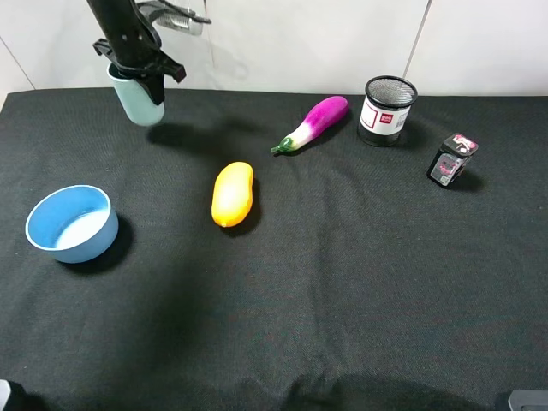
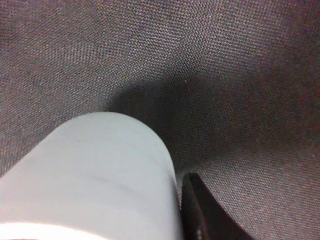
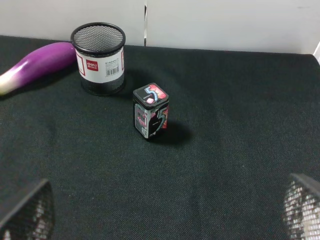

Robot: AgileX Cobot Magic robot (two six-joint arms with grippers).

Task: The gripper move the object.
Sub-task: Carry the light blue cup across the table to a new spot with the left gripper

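Observation:
The pale teal-green cup is in my left gripper, which is shut on its upper part at the far left of the black table. The cup hangs slightly above the cloth, with its shadow cast to its right. In the left wrist view the cup fills the lower left and one black finger presses its side. My right gripper is open and empty; its mesh-patterned fingertips stand far apart, short of the small printed box.
A blue bowl sits at the left. A yellow fruit lies mid-table, a purple eggplant behind it. A black mesh pot and the printed box stand at the far right.

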